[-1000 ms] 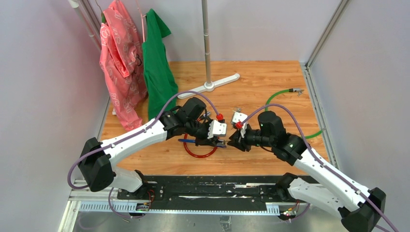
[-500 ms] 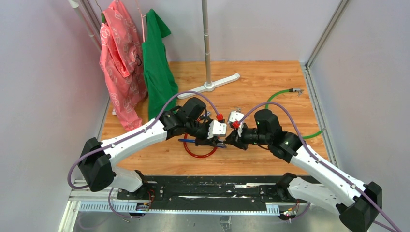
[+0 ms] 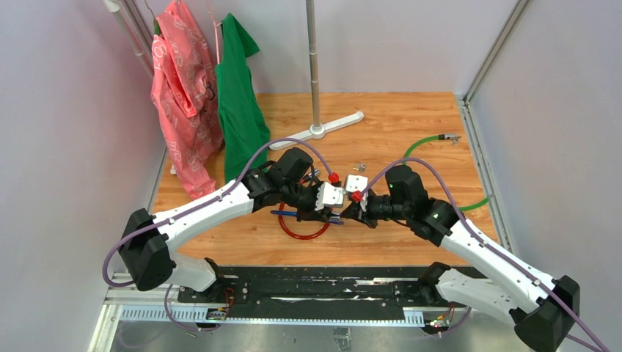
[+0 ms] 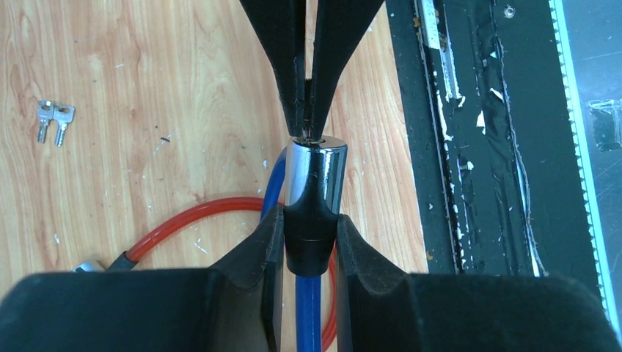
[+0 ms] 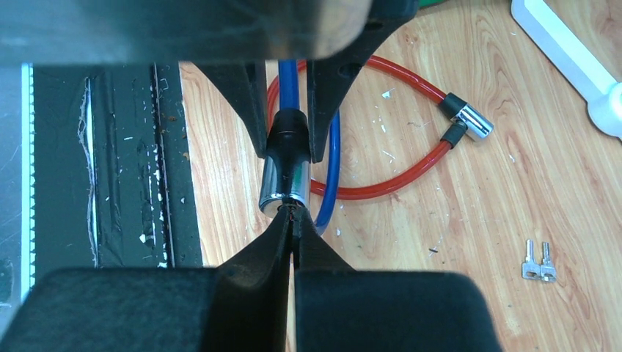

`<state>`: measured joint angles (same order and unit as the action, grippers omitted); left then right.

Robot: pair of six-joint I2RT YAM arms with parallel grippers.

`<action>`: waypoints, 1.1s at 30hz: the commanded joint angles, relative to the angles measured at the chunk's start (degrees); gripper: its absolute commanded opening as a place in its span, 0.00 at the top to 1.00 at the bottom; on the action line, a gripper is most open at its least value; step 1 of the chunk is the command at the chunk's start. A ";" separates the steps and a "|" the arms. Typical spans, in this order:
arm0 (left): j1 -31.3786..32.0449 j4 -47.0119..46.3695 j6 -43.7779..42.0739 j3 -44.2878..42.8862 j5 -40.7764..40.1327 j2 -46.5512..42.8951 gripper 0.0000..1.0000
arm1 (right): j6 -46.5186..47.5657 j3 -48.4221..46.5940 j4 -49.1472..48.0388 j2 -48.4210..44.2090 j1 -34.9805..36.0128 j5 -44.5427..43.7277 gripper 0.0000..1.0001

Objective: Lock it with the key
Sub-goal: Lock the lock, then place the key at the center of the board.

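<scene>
Silvery key (image 4: 311, 135), tiny, stiff and slippery, is barely visible at the end of the lock barrel (image 4: 314, 183), seemingly pinched in my closed right gripper (image 5: 293, 229); my left gripper (image 4: 309, 220) clamps the barrel, so I'd grip the key's flat head.

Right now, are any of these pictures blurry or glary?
Left wrist view: the chrome lock head catches bright glare; the left tool blurs near the lens. Right wrist view: a blurred grey shape fills the top. Top view: evenly lit, sharp.

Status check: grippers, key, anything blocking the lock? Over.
Left gripper clamped on blue cable's lock barrel. Right gripper shut, tips at barrel's chrome end; key not visible between them. Two loose keys on table, well aside. Nothing in the way.
</scene>
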<state>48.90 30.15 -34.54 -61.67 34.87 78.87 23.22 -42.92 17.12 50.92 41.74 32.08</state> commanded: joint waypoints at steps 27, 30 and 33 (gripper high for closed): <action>-0.56 7.89 -4.07 6.58 -9.53 0.95 1.00 | 8.02 -2.39 16.62 -6.06 -0.80 -8.05 1.00; -0.61 7.86 -4.04 6.84 -9.71 0.82 1.00 | 8.22 -2.26 16.87 -6.73 -0.87 -7.86 1.00; -0.74 8.05 -4.19 7.07 -9.74 0.81 1.00 | 8.45 -2.54 17.42 -7.18 -1.28 -7.53 1.00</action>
<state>50.39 23.05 -37.19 -58.67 36.05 78.72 29.93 -44.12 25.80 46.54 41.74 28.25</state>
